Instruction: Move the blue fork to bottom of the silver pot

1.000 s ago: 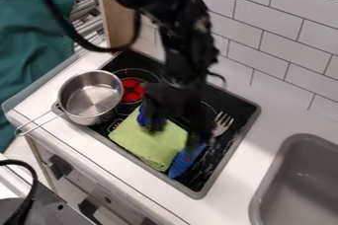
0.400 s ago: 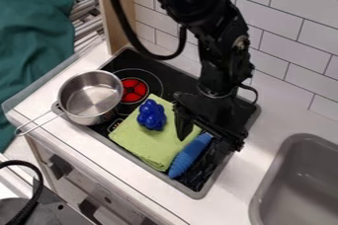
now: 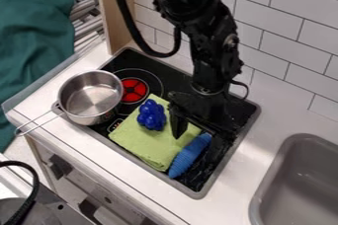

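My fingers (image 3: 198, 146) stand wide apart, with nothing pinched between them. They hang at the right-hand part of the cooktop (image 3: 170, 78), over the upper end of the blue fork (image 3: 190, 156). What I see of it is the ribbed blue handle; the metal end is hidden, and I take it to lie under me.

The handle is what I have to match. Its long axis runs aslant, from its rounded butt at the lower left up to the right, where it goes in beneath me. It lies flat along the right-hand edge of the green cloth (image 3: 137, 141); whether it presses on the cloth or sits just beside it, I cannot tell. Most of its length lies below and a little to the left of me, toward the front rim.

My two tips are set apart across that slant rather than along it, so I judge that coming down and a little toward the butt would bring one to each flank. The cloth-side tip hangs over the fabric and could snag or drag it, and the blue grape cluster (image 3: 151, 115) sits close by on that side.

The silver pot (image 3: 91, 97) is off to the upper left, beyond cloth and grapes, so the carry should run that way, once I have a grip.
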